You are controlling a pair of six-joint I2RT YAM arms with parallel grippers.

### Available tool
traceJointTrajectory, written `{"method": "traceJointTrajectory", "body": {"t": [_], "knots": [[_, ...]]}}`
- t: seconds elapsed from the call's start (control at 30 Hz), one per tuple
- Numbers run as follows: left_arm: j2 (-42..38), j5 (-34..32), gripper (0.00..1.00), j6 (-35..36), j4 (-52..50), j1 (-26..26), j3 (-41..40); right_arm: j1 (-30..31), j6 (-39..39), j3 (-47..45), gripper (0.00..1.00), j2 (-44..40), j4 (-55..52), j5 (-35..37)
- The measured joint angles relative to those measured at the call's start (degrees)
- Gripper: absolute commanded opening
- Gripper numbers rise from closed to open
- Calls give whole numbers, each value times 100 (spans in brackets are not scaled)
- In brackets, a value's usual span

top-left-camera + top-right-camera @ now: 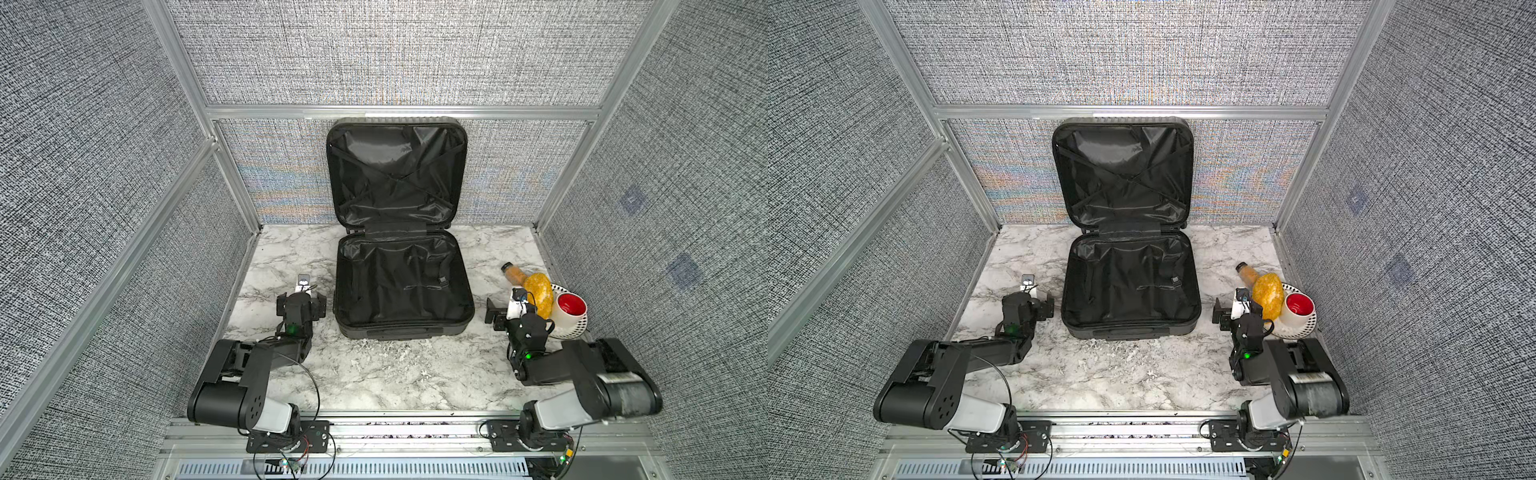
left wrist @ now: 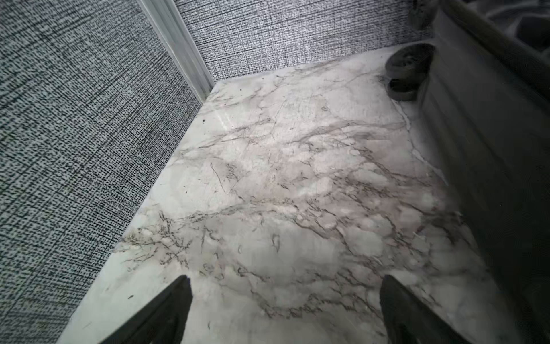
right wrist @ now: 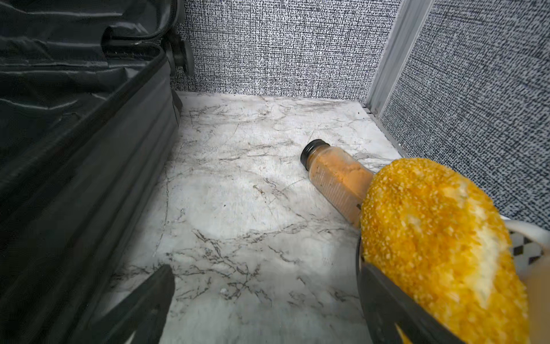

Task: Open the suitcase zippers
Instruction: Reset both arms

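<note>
Bottle (image 1: 513, 272) lying on marble table (image 1: 374, 374) beside yellow bun (image 1: 538, 293); red-lined cup (image 1: 571, 307) on white plate (image 1: 571, 332).

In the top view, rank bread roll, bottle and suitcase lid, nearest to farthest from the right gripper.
1. Bread roll, on the right gripper's outer side.
2. Bottle, lying just behind the roll.
3. Suitcase lid, upright at the back wall.

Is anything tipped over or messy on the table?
Yes. A bottle of orange powder lies on its side to the right of the suitcase, its base hidden behind a yellow crumbed bun. The bun stands propped at the white plate edge, beside a red-lined cup. The suitcase itself lies wide open.
</note>
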Motion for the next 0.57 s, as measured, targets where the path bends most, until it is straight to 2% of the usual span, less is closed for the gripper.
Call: {"method": "traceJointTrajectory", "body": {"t": [0.07,0.17,0.57], "knots": [[24,101,100,-140,28,131,63,-22,2,310,98,-7,-101,-24],[17,142,100,-243,-24,166,68,-66,46,203,98,33,498,-20],[17,223,100,-315,-31,173,68,-63,68,468,98,125,212,-48]]}}
